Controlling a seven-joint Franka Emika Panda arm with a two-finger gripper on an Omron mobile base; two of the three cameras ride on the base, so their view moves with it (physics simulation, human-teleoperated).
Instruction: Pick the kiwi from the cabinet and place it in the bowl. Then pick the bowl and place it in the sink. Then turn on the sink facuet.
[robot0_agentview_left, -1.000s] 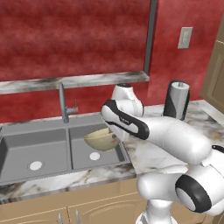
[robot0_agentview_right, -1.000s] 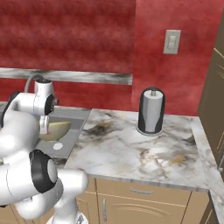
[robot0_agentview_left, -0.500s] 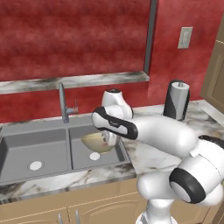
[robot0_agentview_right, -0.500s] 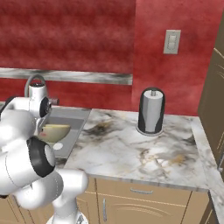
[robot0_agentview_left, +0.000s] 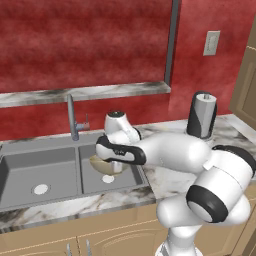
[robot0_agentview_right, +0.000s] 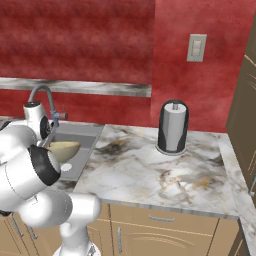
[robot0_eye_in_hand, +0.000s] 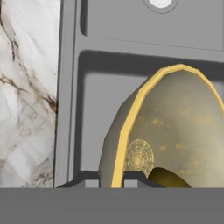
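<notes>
My gripper (robot0_eye_in_hand: 112, 179) is shut on the yellow rim of the olive bowl (robot0_eye_in_hand: 175, 122), one finger on each side of the wall. The bowl (robot0_agentview_left: 101, 164) hangs tilted over the right basin of the grey sink (robot0_agentview_left: 30, 170), held by my gripper (robot0_agentview_left: 114, 161). The kiwi (robot0_eye_in_hand: 169, 178) lies inside the bowl near its bottom. In the right base view the bowl (robot0_agentview_right: 64, 149) shows beside my arm above the sink (robot0_agentview_right: 85, 133). The faucet (robot0_agentview_left: 73, 118) stands behind the basins, apart from the bowl. The cabinet is in view.
A dark paper-towel holder (robot0_agentview_left: 201, 115) stands on the marbled counter (robot0_agentview_right: 145, 165) to the right. A stone ledge (robot0_agentview_left: 85, 92) runs along the red wall behind the faucet (robot0_agentview_right: 42, 93). Drawer fronts line the counter's front below.
The arm has swung left and lower with the bowl, bringing it from the basin's right side to over the middle of the right basin. The gripper has stayed shut.
</notes>
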